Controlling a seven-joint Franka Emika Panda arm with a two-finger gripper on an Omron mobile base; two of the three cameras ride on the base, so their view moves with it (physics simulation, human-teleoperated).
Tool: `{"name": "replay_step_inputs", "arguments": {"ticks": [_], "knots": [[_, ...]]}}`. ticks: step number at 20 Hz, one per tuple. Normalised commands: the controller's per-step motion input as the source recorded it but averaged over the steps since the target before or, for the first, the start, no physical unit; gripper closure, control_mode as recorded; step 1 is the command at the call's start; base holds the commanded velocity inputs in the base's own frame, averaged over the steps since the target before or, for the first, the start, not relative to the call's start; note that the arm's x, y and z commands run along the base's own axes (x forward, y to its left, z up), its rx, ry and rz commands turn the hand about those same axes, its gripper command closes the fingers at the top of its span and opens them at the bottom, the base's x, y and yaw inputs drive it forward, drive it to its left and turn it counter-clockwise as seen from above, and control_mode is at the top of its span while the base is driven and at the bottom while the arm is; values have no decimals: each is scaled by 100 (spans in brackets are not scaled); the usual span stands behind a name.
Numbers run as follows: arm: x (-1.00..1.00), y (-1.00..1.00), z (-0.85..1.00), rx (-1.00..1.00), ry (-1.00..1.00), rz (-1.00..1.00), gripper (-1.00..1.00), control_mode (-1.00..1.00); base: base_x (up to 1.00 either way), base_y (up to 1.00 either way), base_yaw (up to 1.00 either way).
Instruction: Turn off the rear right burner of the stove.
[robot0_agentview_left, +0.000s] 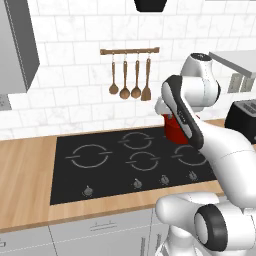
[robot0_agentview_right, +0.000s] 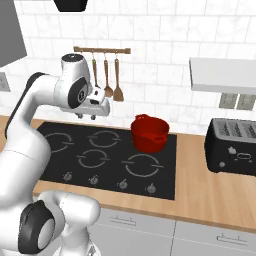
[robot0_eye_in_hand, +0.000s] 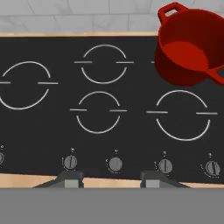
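Gripper (robot0_eye_in_hand: 112, 180) open above stove (robot0_eye_in_hand: 52, 131) knobs, red pot (robot0_eye_in_hand: 189, 46) (rear right)

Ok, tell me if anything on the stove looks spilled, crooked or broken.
Nothing stands out. The red pot sits upright and empty on the rear right burner, the black cooktop shows no spill or crack, and the knobs are all in their row. The pincer hangs above the front edge.

white tiled wall (robot0_agentview_left: 75, 75), wooden counter (robot0_agentview_left: 25, 175)

Flanking base views, hand view above, all over stove (robot0_eye_in_hand: 57, 131)
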Motion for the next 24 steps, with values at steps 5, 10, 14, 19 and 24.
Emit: {"name": "replay_step_inputs", "arguments": {"ticks": [5, 10, 14, 19, 24], "knots": [[0, -17, -30, -1, 6, 0, -100, -100, 0, 0, 0], [-18, -63, -72, 4, 12, -6, -100, -100, 0, 0, 0], [-13, -52, -59, 2, 10, -6, -100, -100, 0, 0, 0], [-2, -42, -68, 0, 19, -6, -100, -100, 0, 0, 0], [0, -42, -97, 0, 29, -8, -100, -100, 0, 0, 0]]}}
